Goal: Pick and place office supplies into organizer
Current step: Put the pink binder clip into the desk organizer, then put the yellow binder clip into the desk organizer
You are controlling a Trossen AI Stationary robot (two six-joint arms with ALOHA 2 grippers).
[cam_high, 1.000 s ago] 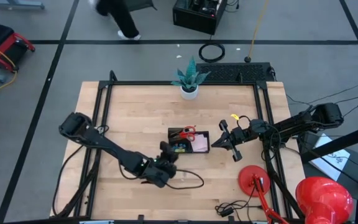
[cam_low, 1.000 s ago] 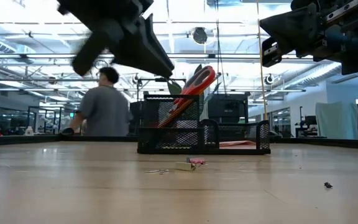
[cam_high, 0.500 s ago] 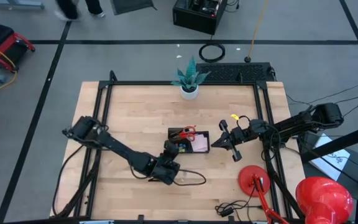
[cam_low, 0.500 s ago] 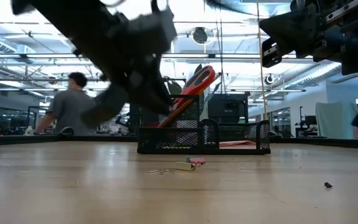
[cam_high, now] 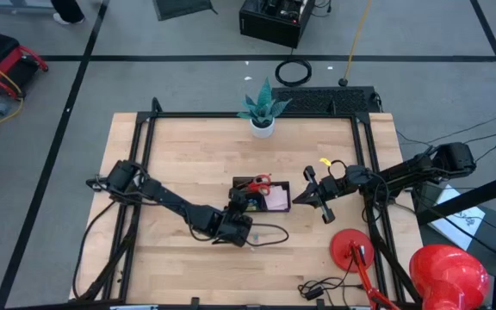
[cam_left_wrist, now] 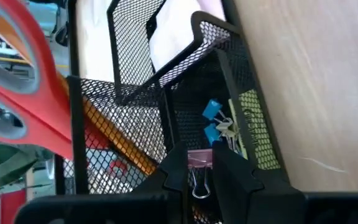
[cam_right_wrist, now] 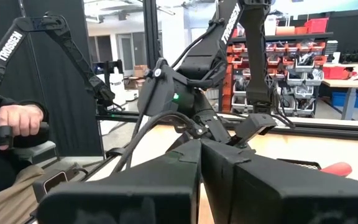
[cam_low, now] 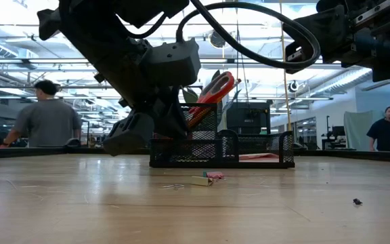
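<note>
Above the organizer (cam_left_wrist: 185, 93), one pink clip (cam_left_wrist: 199, 163) is clamped in the left pincer (cam_left_wrist: 201, 177); two blue clips (cam_left_wrist: 211, 121) are seen inside only by wrist view; right pincer (cam_high: 324, 207) is closed together, empty.

Wooden table (cam_high: 188, 164), light planks, black frame. On it: black mesh organizer (cam_high: 262, 196) near centre; white plant pot (cam_high: 263, 128) at far edge; red lamp base (cam_high: 354, 251) near right corner; small clips (cam_low: 205, 178) w/ pink bit in front of organizer.
</note>
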